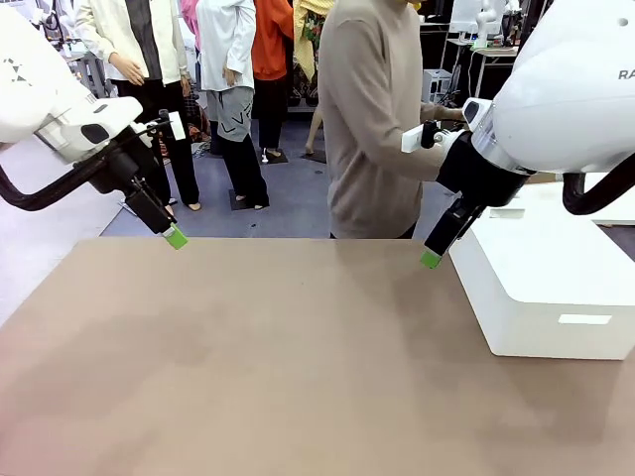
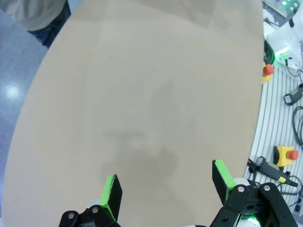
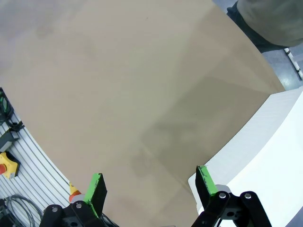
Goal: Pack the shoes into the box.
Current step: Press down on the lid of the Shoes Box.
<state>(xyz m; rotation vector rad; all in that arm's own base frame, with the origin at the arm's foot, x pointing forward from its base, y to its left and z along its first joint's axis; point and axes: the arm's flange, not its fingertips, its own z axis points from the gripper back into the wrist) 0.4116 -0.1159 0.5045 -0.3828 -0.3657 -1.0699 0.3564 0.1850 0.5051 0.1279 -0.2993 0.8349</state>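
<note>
Large box on table right side; person behind (far edge)

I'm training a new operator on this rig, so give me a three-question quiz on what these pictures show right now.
1. True or false: the left hand is clamped on a shoe.
2. Which object sits on the table near the right hand? A) a tan shoebox B) a white box C) a black bag
3. Fill in: the person in the beige top stands at the table's ____ side.

Key:
1. False; its fingers stand apart with nothing between them.
2. B
3. far
</note>
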